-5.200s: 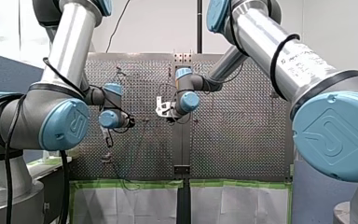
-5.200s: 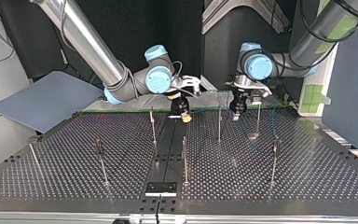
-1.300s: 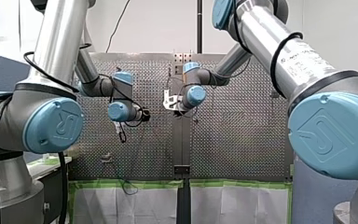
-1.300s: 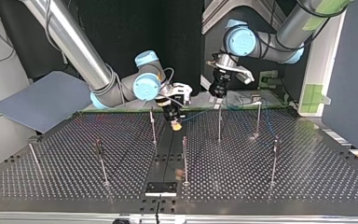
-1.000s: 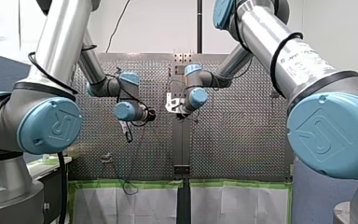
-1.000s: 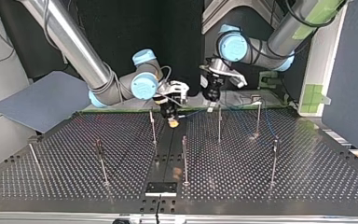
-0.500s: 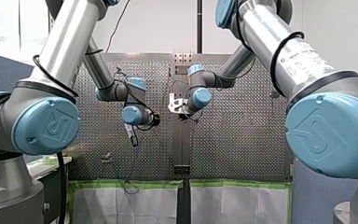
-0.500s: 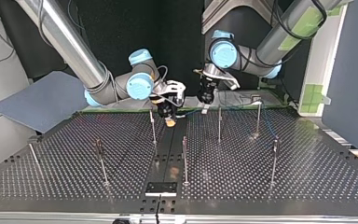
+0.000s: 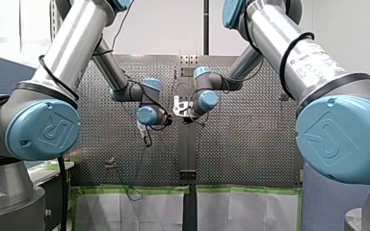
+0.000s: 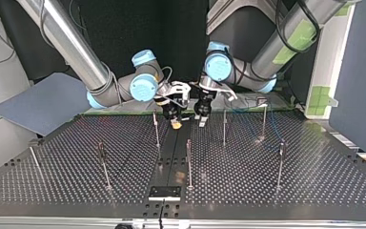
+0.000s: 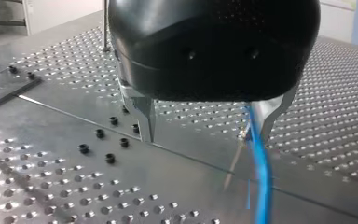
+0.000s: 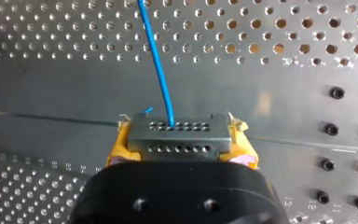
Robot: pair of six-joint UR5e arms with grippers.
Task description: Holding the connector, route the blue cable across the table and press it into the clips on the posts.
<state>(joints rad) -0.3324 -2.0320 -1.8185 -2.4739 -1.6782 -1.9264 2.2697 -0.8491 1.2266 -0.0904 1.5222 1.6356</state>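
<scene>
My right gripper is clamping its yellow pads on the dark connector, one pad at each end. The blue cable is leaving the connector's row of holes farther from the gripper. It is running straight ahead over the perforated table.

My left gripper is hanging low with its metal fingers apart, not closed on anything. The cable is passing right at one finger's inner edge; cannot tell if it is touching.

In the top view my left gripper is sitting at 3 o'clock of my right gripper, just beside it, both over the table's far middle. Thin posts are standing around them:
- one at 6 o'clock of the grippers
- one at 9 o'clock of my right gripper
- more at 3 o'clock of my left gripper

The clips are too small to make out.
</scene>
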